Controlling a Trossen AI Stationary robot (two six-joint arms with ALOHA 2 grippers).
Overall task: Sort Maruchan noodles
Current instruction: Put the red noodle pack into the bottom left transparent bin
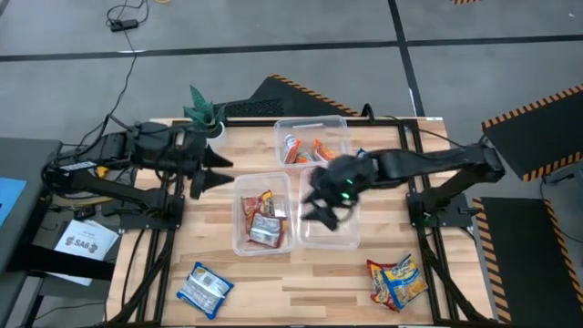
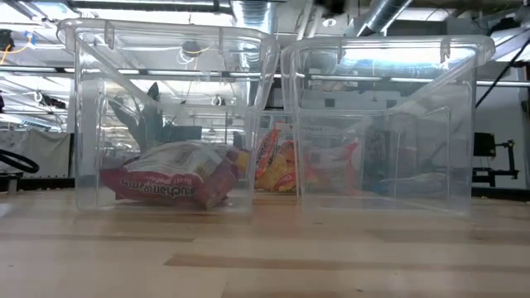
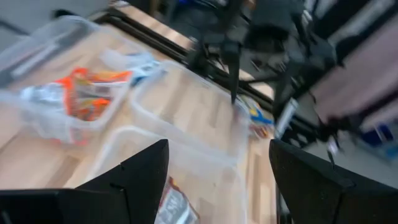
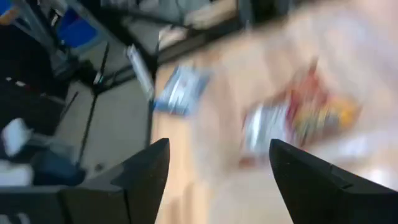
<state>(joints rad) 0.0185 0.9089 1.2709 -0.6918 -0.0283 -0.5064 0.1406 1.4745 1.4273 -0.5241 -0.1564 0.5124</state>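
Three clear bins stand mid-table. The far bin (image 1: 312, 141) holds orange packets (image 1: 305, 150). The near left bin (image 1: 264, 214) holds red packets (image 1: 264, 219), which lie flat on its floor (image 2: 170, 184). A blue-and-white packet (image 1: 204, 289) lies flat near the table's near left corner. A yellow-and-red packet (image 1: 396, 280) lies toward the near right. My right gripper (image 1: 321, 211) hangs open over the near right bin (image 1: 332, 228), holding nothing (image 4: 217, 146). My left gripper (image 1: 214, 171) is open and empty, left of the bins (image 3: 217, 146).
A small green plant (image 1: 202, 111) stands at the far left of the table, beside my left arm. Bare wood lies between the two loose packets along the near edge (image 1: 301, 292). The bins' walls (image 2: 273, 116) rise high in the low view.
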